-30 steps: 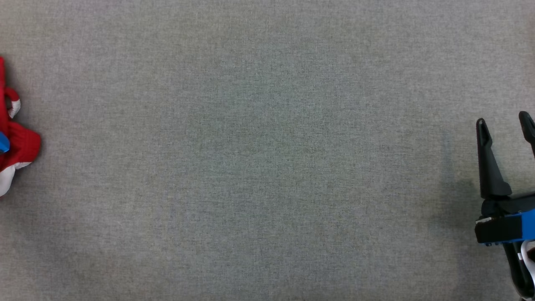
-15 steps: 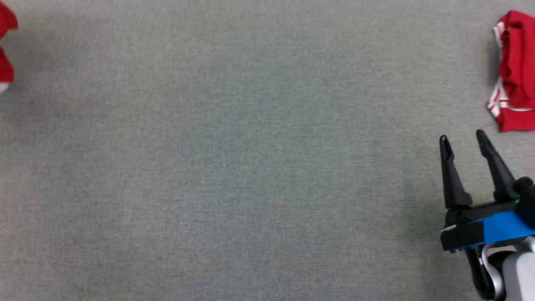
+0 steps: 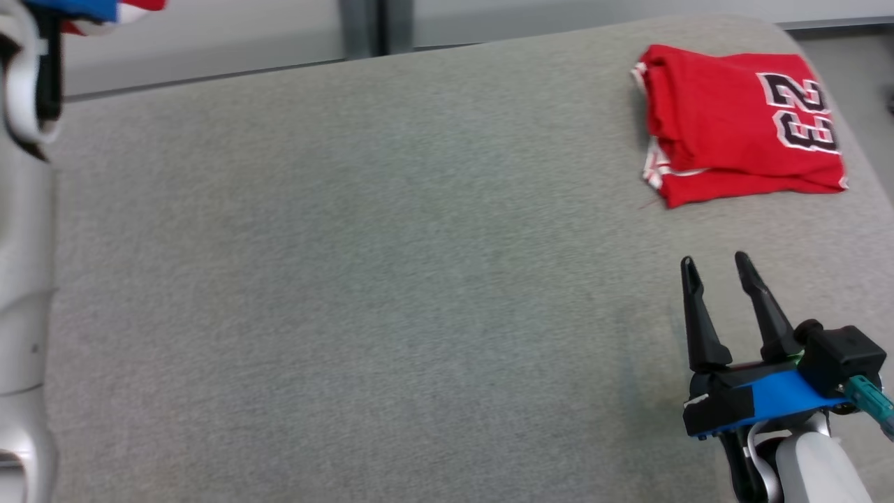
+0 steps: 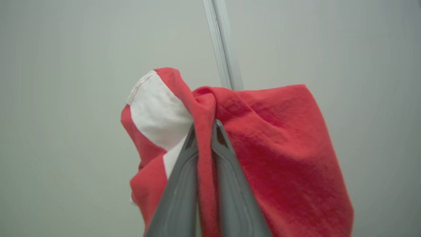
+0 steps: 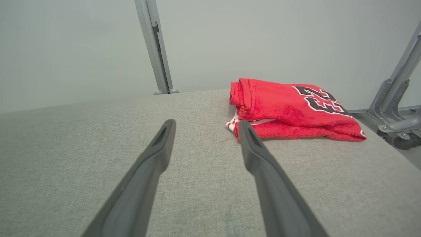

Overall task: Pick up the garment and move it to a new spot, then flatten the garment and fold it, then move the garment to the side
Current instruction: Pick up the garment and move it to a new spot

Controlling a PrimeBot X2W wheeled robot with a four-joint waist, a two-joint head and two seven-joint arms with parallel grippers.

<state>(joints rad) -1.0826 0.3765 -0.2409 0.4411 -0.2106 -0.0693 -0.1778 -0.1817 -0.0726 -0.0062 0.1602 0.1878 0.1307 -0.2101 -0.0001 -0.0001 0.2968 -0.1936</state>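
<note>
The garment point(image 4: 279, 148) is red cloth with white patches, bunched and hanging in the air in the left wrist view. My left gripper point(image 4: 204, 126) is shut on a fold of it, with cloth pinched between the two fingers. In the head view a strip of the garment point(image 3: 143, 4) shows at the top left corner, above my pale left forearm point(image 3: 24, 244). My right gripper point(image 3: 715, 260) hovers over the table's front right, open with nothing between its fingers. In the right wrist view the right gripper point(image 5: 207, 124) points along the tabletop.
A folded red jersey point(image 3: 726, 119) with a black-and-white number lies at the back right of the grey fabric table point(image 3: 384, 244); in the right wrist view the jersey point(image 5: 279, 105) lies just beyond my right fingertips. A grey post point(image 5: 154, 46) rises behind the table's far edge. A metal frame point(image 5: 394, 108) stands to the right.
The head camera has swung, bringing the table's far edge and the folded jersey into view. My left gripper has shut on the garment and raised it off the table. The right gripper stays open.
</note>
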